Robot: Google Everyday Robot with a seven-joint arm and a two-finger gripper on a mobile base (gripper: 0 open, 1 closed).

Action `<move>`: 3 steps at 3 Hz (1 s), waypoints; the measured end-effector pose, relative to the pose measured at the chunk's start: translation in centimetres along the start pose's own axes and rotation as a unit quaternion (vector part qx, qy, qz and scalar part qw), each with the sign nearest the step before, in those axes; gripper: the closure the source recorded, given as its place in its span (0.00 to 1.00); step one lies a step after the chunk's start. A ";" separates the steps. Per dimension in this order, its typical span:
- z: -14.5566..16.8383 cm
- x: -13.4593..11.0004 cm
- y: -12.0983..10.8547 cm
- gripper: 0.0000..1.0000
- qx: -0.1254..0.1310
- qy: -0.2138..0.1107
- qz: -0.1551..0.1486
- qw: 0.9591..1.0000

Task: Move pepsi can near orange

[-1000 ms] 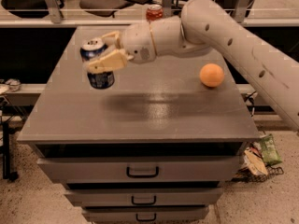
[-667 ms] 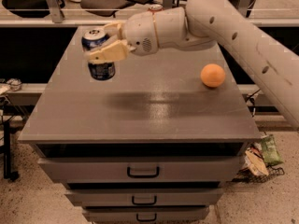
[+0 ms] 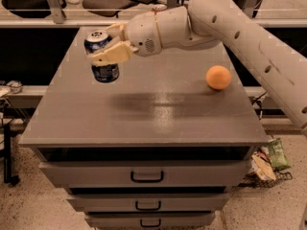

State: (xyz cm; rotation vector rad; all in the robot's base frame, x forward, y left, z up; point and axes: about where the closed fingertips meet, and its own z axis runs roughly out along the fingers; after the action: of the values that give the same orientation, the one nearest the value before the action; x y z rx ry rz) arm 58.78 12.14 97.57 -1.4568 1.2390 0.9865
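— What are you working over?
— I've got a flat grey drawer cabinet (image 3: 144, 123) on a speckled floor, with chair bases behind it.
— And the gripper?
— My gripper (image 3: 104, 43) is over the top's left rear. Its beige fingers (image 3: 111, 54) pinch the glossy dark blue pepsi can (image 3: 105, 72), clear of the surface. The round orange (image 3: 218, 77) rests well apart, at the right. A second ago the can hung slightly lower.

— The pepsi can (image 3: 105, 72)?
— Glossy metal, clasped by the tool (image 3: 101, 47) over the table's (image 3: 144, 123) left rear; the tool is smooth cream plastic.
— The orange (image 3: 218, 77)?
— Matt skin. The table is matt grey.
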 end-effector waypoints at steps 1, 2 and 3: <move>-2.8 1.4 -2.0 1.00 0.028 0.045 0.003 0.999; -7.1 2.8 -4.4 1.00 0.071 0.094 0.005 0.993; -11.6 4.7 -6.3 1.00 0.113 0.139 0.016 0.984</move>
State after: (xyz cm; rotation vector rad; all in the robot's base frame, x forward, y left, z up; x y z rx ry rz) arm 65.75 0.00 96.64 -1.4316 1.5267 0.6511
